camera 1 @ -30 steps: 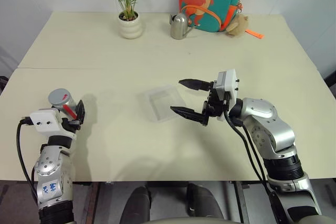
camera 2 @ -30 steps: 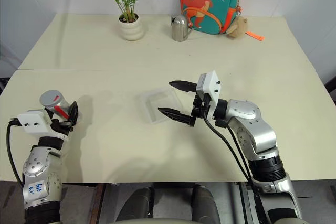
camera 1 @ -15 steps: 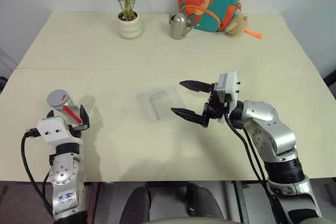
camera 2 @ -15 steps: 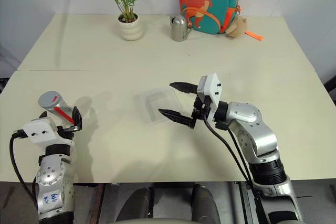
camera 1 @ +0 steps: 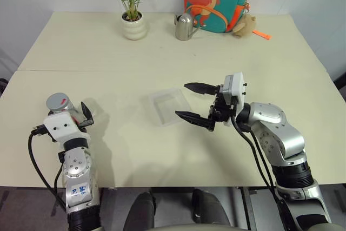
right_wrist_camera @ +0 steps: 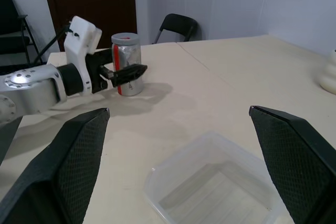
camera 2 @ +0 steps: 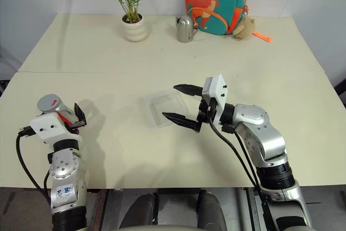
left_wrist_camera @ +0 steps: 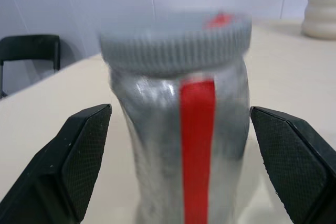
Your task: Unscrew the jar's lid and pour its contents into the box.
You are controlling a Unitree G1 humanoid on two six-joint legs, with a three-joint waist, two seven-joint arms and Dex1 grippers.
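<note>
Your left gripper (left_wrist_camera: 176, 161) stands at the near left part of the table (camera 1: 216, 52) with its two black fingers (left_wrist_camera: 79, 156) spread wide. The jar (left_wrist_camera: 181, 145) stands upright between them, and in the left wrist view a clear gap shows on each side, so neither pad touches its silver wall. The lid (left_wrist_camera: 176, 43) sits on the jar's mouth, grey with ribbed edge and a red mark on top; a red strip runs down the jar's side. The contents cannot be seen through the metal.

Your right gripper (camera 1: 190, 101) hovers near the table's middle, pointing toward your left, its fingers wide apart and holding nothing. The box (camera 1: 168, 105) lies flat on the table just beside and below those fingertips, on their left side, with no contents visible in it. Jar and box are well apart, the jar far to the left of the box.

At the far edge stand a potted plant (camera 1: 132, 20), a steel watering can (camera 1: 184, 27) and a dinosaur backpack (camera 1: 216, 1).
</note>
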